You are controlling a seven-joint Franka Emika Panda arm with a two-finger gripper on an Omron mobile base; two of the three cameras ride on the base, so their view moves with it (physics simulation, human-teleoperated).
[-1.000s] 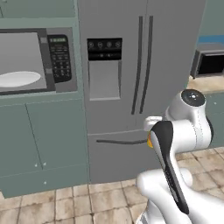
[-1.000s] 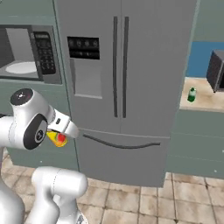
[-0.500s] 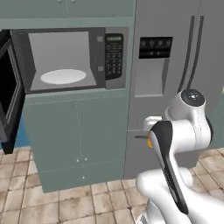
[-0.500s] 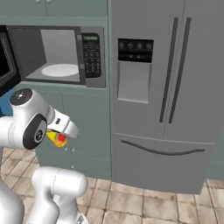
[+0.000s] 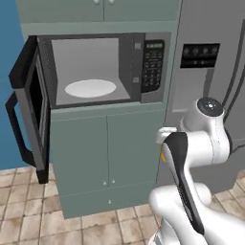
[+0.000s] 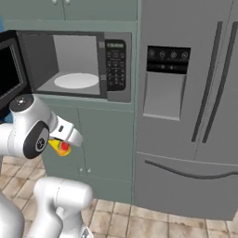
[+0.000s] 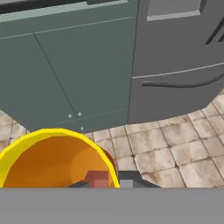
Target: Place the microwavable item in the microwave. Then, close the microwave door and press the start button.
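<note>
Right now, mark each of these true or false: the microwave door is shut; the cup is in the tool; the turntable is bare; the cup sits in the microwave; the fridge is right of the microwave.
1. The door is shut. False: it stands swung open to the left.
2. The tool holds the cup. True.
3. The turntable is bare. True.
4. The cup sits in the microwave. False: it is at the tool, below, before the cabinet doors.
5. The fridge stands right of the microwave. True.

Bare white turntable (image 5: 90,88) on the grey floor of the microwave (image 5: 95,72).
</note>
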